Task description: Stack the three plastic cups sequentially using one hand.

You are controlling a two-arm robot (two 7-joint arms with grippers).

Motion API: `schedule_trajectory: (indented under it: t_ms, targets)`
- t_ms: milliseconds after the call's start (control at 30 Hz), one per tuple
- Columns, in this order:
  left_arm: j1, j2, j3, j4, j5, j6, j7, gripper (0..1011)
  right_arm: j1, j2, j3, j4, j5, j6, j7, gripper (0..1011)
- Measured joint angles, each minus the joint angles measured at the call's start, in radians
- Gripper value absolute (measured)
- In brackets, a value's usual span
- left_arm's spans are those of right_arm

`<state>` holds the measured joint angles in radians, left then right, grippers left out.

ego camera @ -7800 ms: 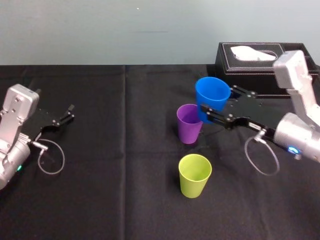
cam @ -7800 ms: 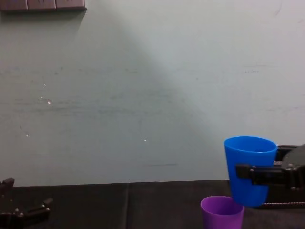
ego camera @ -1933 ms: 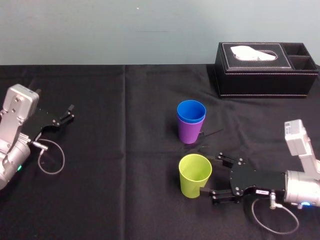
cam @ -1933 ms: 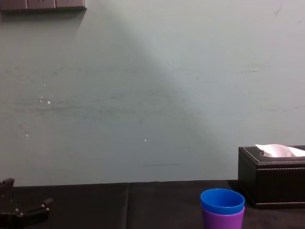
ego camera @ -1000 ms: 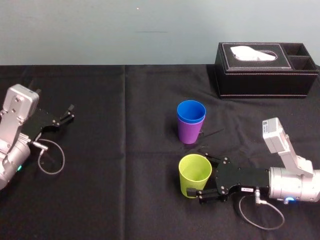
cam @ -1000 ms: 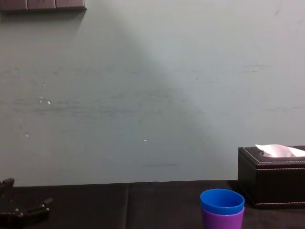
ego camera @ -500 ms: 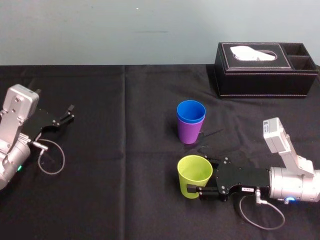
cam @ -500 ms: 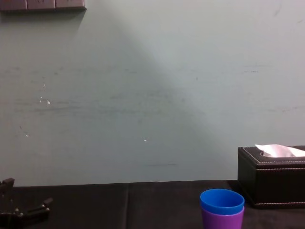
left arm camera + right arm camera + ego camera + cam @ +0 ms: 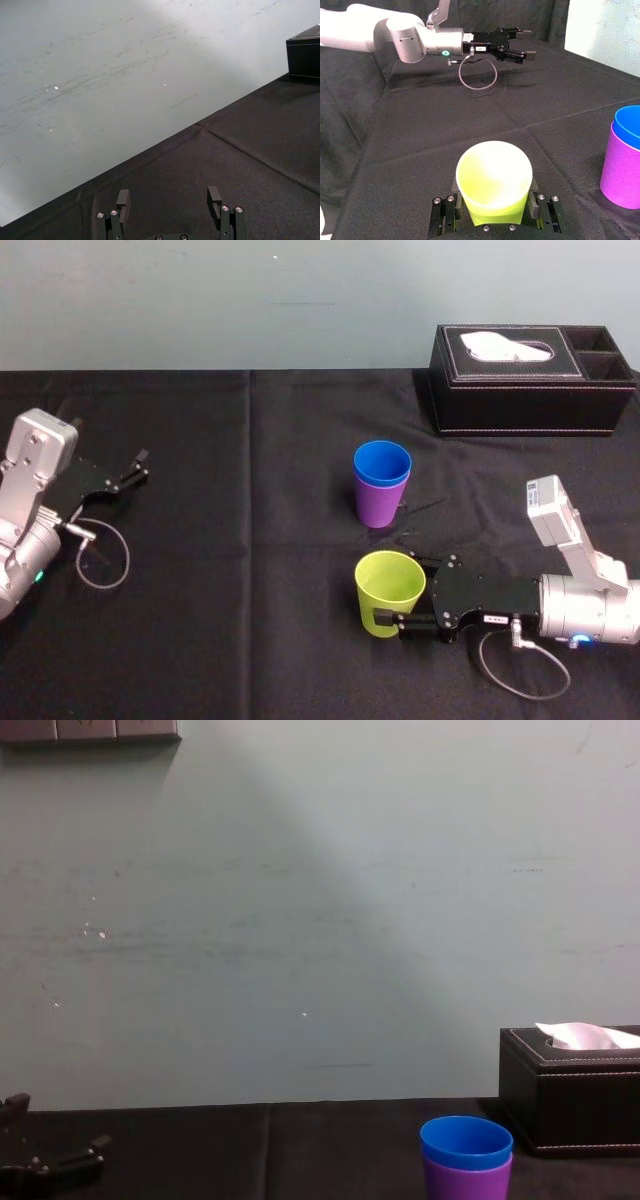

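Right gripper [image 9: 392, 592] is clamped on the yellow-green cup [image 9: 383, 580], which is upright, near side of the table [image 9: 250, 640], right of centre. The blue cup [image 9: 382, 462] sits nested in the purple cup [image 9: 379, 506] just behind it, not touching. Left gripper [image 9: 136, 466] is parked far left, fingers apart.

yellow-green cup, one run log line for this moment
right gripper: shut on yellow-green cup | blue cup: nested in purple cup | left gripper: open, parked left
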<state>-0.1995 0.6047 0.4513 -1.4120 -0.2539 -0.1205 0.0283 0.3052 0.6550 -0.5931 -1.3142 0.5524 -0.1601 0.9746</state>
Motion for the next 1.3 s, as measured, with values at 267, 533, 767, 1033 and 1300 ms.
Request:
schedule_trajectory:
  t_ms: [267, 533, 767, 1033, 1300]
  targets:
    - [0.0, 0.0, 0.0, 0.0, 0.0, 0.0, 0.0, 1011, -0.025, 0.027, 0.01, -0.053, 0.028, 0.009, -0.005, 735]
    - [0.0, 0.0, 0.0, 0.0, 0.0, 0.0, 0.0, 1011, -0.112, 0.132, 0.063, -0.248, 0.075, 0.084, -0.098, 735]
    - [0.0, 0.0, 0.0, 0.0, 0.0, 0.0, 0.0, 1011, -0.151, 0.181, 0.126, -0.35, 0.135, 0.147, -0.177, 735]
    - [0.0, 0.0, 0.0, 0.0, 0.0, 0.0, 0.0, 1011, -0.13, 0.178, 0.158, -0.377, 0.166, 0.183, -0.218, 735]
    - [0.0, 0.0, 0.0, 0.0, 0.0, 0.0, 0.0, 1011, -0.058, 0.136, 0.145, -0.336, 0.142, 0.206, -0.25, 735]
